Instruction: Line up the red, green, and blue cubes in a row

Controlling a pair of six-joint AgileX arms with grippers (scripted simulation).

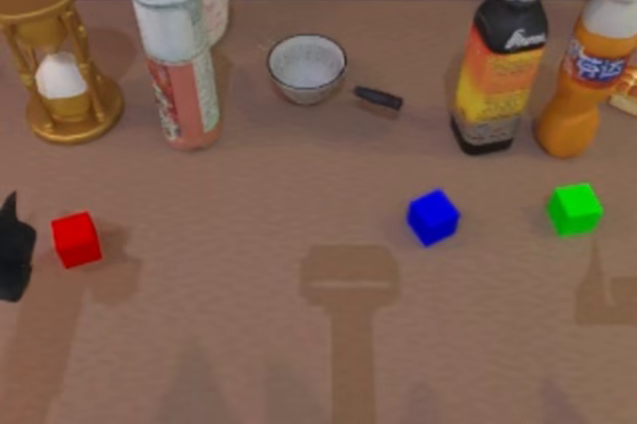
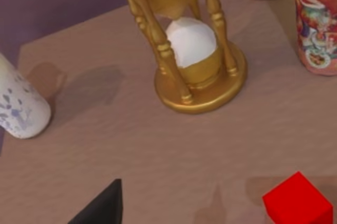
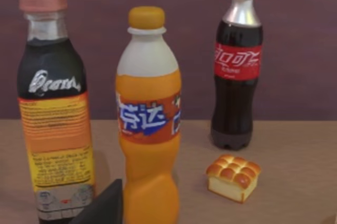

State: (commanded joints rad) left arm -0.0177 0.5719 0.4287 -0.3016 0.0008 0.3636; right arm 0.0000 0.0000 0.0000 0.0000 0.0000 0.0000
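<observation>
My left hand sits at the desk's left edge just beside the red cube; I can't tell its opening. Blue cube and green cube lie right.

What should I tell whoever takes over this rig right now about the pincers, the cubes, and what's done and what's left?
Left pincer: at the table's left edge, just left of the red cube, not holding it; whether its fingers are open is unclear.
Right pincer: not in the top view; only a dark tip shows in its wrist view, facing the bottles.
Blue cube sits right of centre; green cube is farther right, in front of the orange bottle.
Done: nothing lined up yet; red is far from the other two.
Left: probably grasp red, bring it beside blue and green, then even out the row.
</observation>
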